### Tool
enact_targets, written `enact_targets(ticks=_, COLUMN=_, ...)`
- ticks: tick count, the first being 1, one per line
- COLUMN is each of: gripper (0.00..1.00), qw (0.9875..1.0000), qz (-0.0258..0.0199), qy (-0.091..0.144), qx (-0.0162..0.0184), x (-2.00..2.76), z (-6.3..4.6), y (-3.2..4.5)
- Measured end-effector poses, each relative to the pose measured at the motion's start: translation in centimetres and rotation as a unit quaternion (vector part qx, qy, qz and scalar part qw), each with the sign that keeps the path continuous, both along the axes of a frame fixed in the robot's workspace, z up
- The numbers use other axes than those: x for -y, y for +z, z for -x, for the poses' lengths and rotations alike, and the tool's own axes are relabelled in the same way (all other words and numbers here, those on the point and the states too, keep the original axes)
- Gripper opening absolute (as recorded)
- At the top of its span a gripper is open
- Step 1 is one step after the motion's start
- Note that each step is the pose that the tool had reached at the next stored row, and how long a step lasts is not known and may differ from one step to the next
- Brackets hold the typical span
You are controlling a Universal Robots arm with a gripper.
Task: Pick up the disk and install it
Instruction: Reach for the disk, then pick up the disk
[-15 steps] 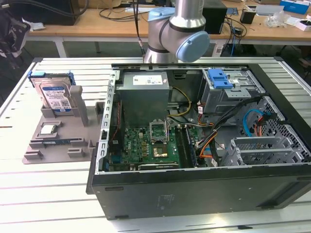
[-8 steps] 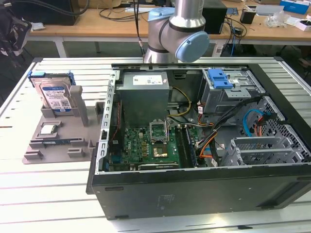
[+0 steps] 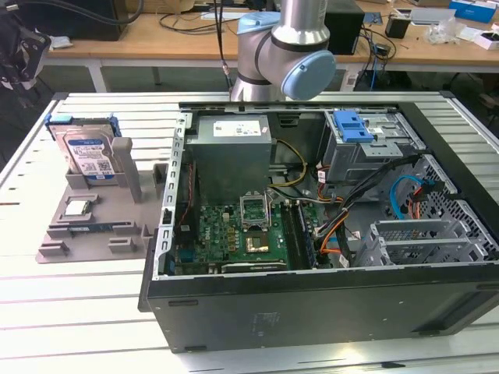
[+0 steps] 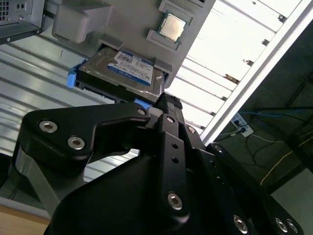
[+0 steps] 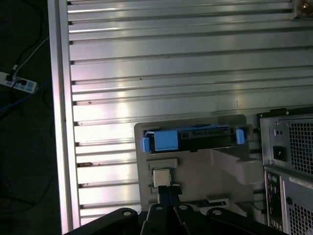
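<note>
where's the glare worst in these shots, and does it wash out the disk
Second wrist view: the table slats beside the grey holder burn out to white, yet the disk keeps its silver face and blue-and-white label. First wrist view: bright streaks across the table, a dark floor beside it, the disk's blue frame plain. Exterior view: the table burns out to near white at the left and front.

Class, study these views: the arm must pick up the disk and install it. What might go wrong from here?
1. The disk stands on edge in its grey holder close to a small chip; a misaligned claw might bump the chip.
2. Loose cables cross the case beside the drive cage and might snag the disk.
</note>
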State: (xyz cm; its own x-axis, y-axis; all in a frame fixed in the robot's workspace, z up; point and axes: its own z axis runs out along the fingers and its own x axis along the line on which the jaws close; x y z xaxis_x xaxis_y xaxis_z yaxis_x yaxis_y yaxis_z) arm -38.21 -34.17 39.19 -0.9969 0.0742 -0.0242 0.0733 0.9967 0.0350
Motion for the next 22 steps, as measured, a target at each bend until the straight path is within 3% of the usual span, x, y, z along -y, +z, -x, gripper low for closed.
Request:
enact_targets(ticks=5, gripper=0.11, qw=1.0000, qz=0.0000, qy=0.001, qx=0.0000, x=-0.01, z=0.00, y=0.00)
enact_targets(ticks=9, gripper=0.11, qw=0.9993, qz=0.0000, qy=0.037, qx=0.0000, x=-0.01, z=0.00, y=0.00)
enact_targets(ticks=11, gripper=0.11, qw=0.9986, qz=0.0000, qy=0.053, qx=0.0000, x=-0.01, z=0.00, y=0.00)
enact_targets(ticks=15, gripper=0.11, qw=0.9958, qz=0.0000, qy=0.092, qx=0.0000, x=-0.01, z=0.00, y=0.00)
enact_targets(ticks=17, gripper=0.11, qw=0.9902, qz=0.0000, qy=0.140, qx=0.0000, x=-0.01, z=0.00, y=0.00)
enact_targets(ticks=18, gripper=0.11, qw=0.9882, qz=0.0000, qy=0.153, qx=0.0000, x=-0.01, z=0.00, y=0.00)
enact_targets(ticks=20, gripper=0.11, qw=0.9860, qz=0.0000, qy=0.166, qx=0.0000, x=-0.01, z=0.00, y=0.00)
enact_targets(ticks=22, gripper=0.11, qw=0.9831, qz=0.0000, qy=0.183, qx=0.0000, x=-0.01, z=0.00, y=0.00)
